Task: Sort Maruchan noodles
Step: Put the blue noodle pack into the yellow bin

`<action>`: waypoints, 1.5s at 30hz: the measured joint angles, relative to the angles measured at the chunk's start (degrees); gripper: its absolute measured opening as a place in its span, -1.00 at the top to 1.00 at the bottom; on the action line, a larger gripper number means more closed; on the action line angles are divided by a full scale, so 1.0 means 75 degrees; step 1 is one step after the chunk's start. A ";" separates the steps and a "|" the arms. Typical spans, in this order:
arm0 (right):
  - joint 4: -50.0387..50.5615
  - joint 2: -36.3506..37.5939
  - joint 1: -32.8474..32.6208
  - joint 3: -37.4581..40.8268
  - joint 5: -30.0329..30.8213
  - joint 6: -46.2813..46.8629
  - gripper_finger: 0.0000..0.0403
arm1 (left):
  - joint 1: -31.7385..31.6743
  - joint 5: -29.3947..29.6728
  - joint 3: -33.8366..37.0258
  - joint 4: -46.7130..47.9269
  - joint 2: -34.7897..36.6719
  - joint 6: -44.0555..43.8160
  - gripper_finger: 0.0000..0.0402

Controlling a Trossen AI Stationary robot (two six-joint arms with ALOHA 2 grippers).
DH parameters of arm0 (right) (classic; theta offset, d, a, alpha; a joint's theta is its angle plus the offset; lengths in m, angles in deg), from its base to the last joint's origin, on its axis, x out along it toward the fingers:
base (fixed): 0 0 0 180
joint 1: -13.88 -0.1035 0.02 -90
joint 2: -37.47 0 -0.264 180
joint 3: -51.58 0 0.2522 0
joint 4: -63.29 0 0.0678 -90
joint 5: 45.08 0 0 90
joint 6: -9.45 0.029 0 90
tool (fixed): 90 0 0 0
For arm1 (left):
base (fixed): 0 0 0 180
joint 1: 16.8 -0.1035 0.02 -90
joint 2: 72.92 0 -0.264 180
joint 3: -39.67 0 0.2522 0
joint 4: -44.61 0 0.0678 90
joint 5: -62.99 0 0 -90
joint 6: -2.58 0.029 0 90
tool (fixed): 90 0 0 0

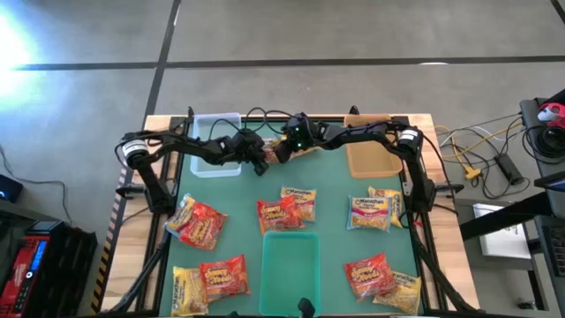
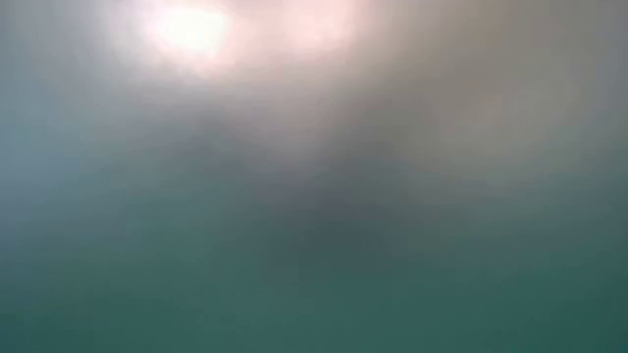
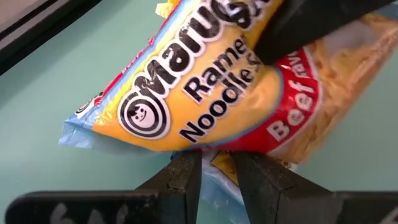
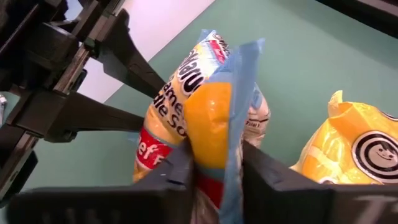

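Near the middle of the surface's far edge, the left hand point(image 3: 214, 180) and the right hand point(image 4: 217, 171) are both clamped on one beef ramen packet point(image 3: 211, 87), gripping it from opposite ends above the green surface point(image 1: 238, 194). A second yellow packet point(image 4: 357, 149) lies just beside it. The other packets point(image 1: 287, 210) lie scattered toward the near edge, around a green tray point(image 1: 290, 265).

Showing a yellow Maruchan packet point(image 3: 205, 87) with a red band, white "Beef" lettering and pale blue edges (black logo ring too). Lying on a green mat point(image 1: 238, 190): red-orange packets point(image 1: 203, 223), near a brown tray point(image 1: 369, 159).
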 joint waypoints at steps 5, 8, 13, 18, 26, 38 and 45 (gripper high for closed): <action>0.0020 0.0019 0.0012 0.0000 0.0026 -0.0003 0.93 | 0.0000 0.0016 0.0003 0.0076 0.0087 -0.0052 0.60; 0.0092 0.0097 0.0010 0.0000 -0.0024 -0.0012 0.95 | 0.0014 0.0013 0.0003 0.0265 0.0267 -0.0070 0.60; 0.0359 0.0419 0.0006 0.0003 -0.0098 -0.0198 0.95 | 0.0052 -0.0010 0.0006 0.0613 0.0901 -0.0048 0.60; 0.0686 0.0724 0.0012 0.0003 -0.0143 -0.0442 0.95 | 0.0067 -0.0033 0.0167 0.0615 0.1633 -0.0035 0.60; 0.1078 0.1228 0.0089 0.0003 -0.0155 -0.0691 0.96 | 0.0082 -0.0036 0.0520 0.0606 0.2706 -0.0090 0.60; 0.2147 0.2291 0.0456 0.0006 -0.0251 -0.1641 0.96 | 0.0117 -0.0034 0.1063 0.0636 0.3620 -0.0199 0.60; 0.3267 0.3289 0.0732 0.0006 -0.0256 -0.2270 0.96 | 0.0114 -0.0031 0.1244 0.0586 0.3640 -0.0230 0.60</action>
